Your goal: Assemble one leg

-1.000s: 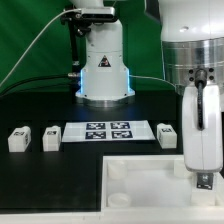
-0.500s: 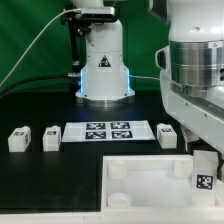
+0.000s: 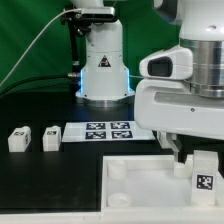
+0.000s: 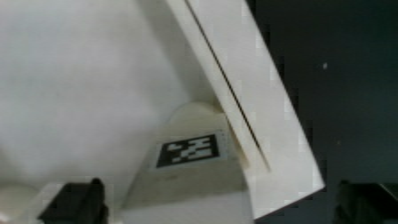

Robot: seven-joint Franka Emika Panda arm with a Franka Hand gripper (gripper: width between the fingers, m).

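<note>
A leg (image 3: 204,173), a white block with a square tag, stands upright at the near right corner of the large white tray-like piece (image 3: 140,170). My gripper (image 3: 192,158) hangs just above and around it, and one dark finger (image 3: 180,159) shows beside it. In the wrist view the leg (image 4: 192,150) rises between my two fingertips (image 4: 75,200), which stand wide apart with gaps on both sides. The gripper (image 4: 222,205) is open. Two more legs (image 3: 18,139) (image 3: 51,137) lie on the black table at the exterior view's left.
The marker board (image 3: 105,131) lies on the table behind the tray. The arm's white base (image 3: 104,70) stands at the back. My wrist body (image 3: 190,85) fills the exterior view's right and hides the table behind it. The tray's raised rim (image 4: 231,60) runs past the leg.
The wrist has swung and tilted, so its body now covers the right of the scene and the leg that lay by the marker board. The tagged leg stays upright at the tray's corner.
</note>
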